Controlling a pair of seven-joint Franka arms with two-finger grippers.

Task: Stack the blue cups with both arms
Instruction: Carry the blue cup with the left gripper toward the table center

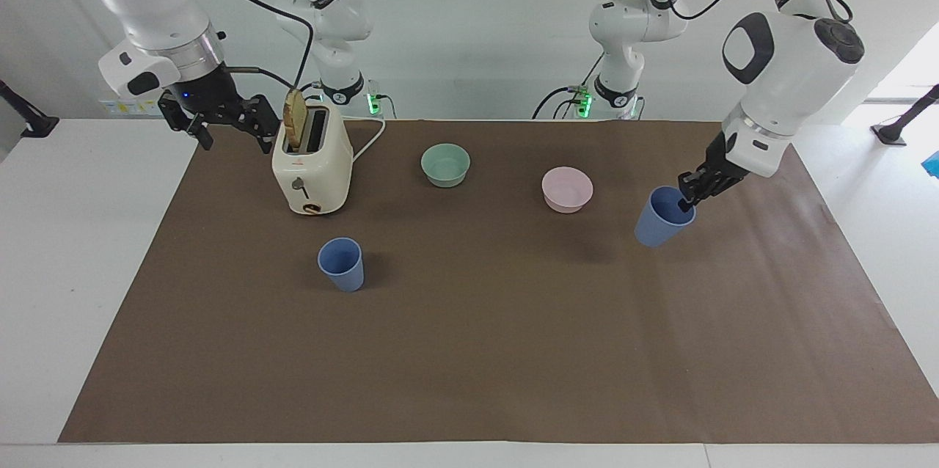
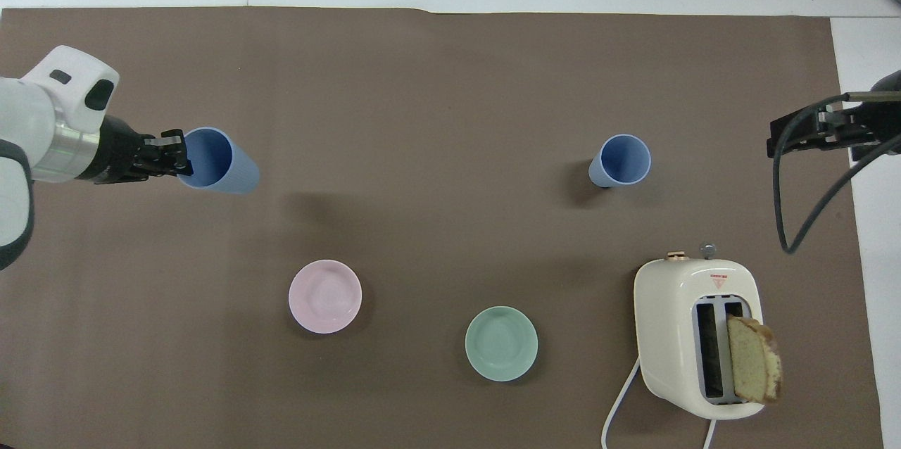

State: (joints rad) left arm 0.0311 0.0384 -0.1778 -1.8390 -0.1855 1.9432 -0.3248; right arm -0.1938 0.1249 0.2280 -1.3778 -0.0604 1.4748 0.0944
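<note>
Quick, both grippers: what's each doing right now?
Left gripper: shut on the rim of a blue cup, lifted and tilted.
Right gripper: open, empty, waiting beside the toaster.
</note>
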